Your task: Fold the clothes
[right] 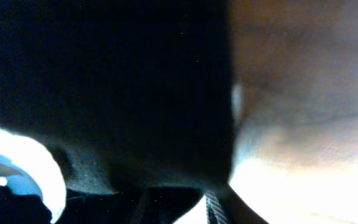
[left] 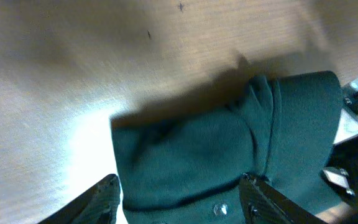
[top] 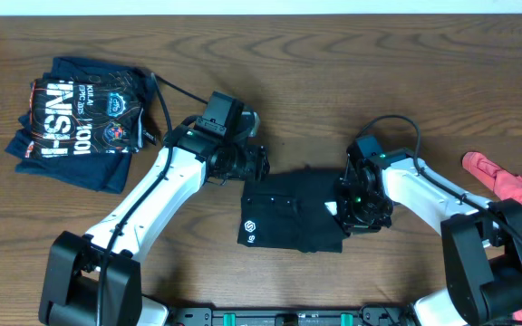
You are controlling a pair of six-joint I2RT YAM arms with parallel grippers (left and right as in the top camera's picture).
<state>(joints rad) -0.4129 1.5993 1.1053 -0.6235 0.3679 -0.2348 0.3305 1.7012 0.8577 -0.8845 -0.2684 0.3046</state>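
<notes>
Overhead, the folded black T-shirt (top: 288, 222) lies centrally, with the left gripper (top: 254, 167) at its far-left corner and the right gripper (top: 353, 206) at its right edge; a navy printed shirt (top: 78, 122) lies far left, a coral-red garment (top: 515, 181) far right. The left wrist view shows its fingers (left: 107, 196) spread wide over the T-shirt, holding nothing. The right wrist view is mostly dark fabric close up, but that claw is slightly open; I cannot tell whether it is opening, closing or still.

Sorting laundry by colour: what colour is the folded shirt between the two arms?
The shirt is black with small white logo marks, clearest from overhead.
</notes>
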